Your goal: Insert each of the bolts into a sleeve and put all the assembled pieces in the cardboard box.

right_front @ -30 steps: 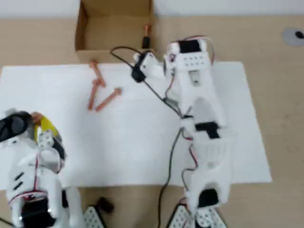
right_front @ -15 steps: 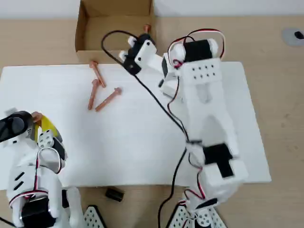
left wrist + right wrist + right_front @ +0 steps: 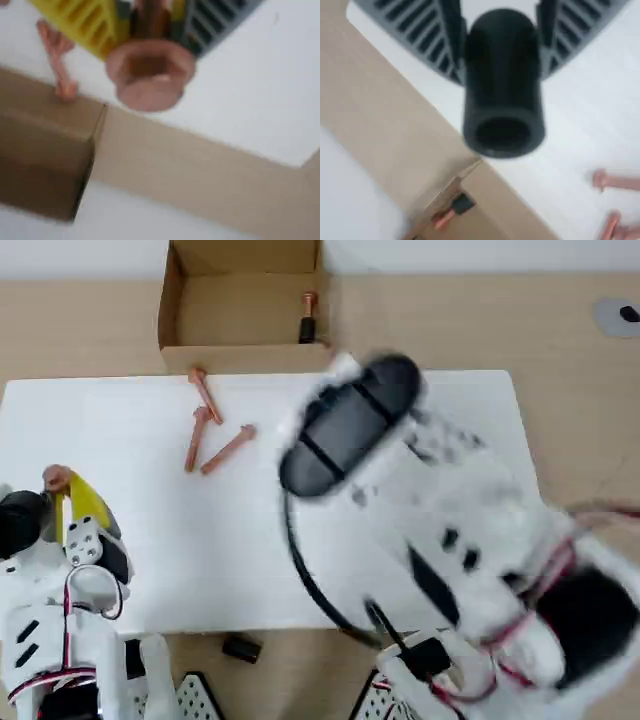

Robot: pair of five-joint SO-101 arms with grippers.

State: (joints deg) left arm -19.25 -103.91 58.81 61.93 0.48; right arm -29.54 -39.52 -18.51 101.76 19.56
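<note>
The left gripper [image 3: 150, 17] is clamping a copper bolt [image 3: 150, 75] between its yellow finger and its grey one. The flanged head is facing forward, past the fingertips, so the shank is probably pointing back between the fingers, toward the palm. The right gripper [image 3: 502, 40] is closed around a black sleeve [image 3: 502, 85]. One open end of the bore is looking back toward that wrist, and the far end is hiding behind the sleeve itself.

Ahead of each gripper the same things are lying: the cardboard box [image 3: 240, 358] and the three loose bolts [image 3: 228, 448] just in front of it. From this I am judging that the two long axes are running roughly the same way, both toward the box, and are not facing one another.

This is the relation that matters. The shank can enter the bore only when the two axes are lying on one line, tip against opening. The sleeve is sitting sideways from the left gripper, across the white sheet [image 3: 250, 540], and higher, because the right arm is lifted well above the table. How far sideways, I cannot tell. So one wrist is needing a turn toward the other.

One assembled piece [image 3: 307, 318] is already resting inside the box.
</note>
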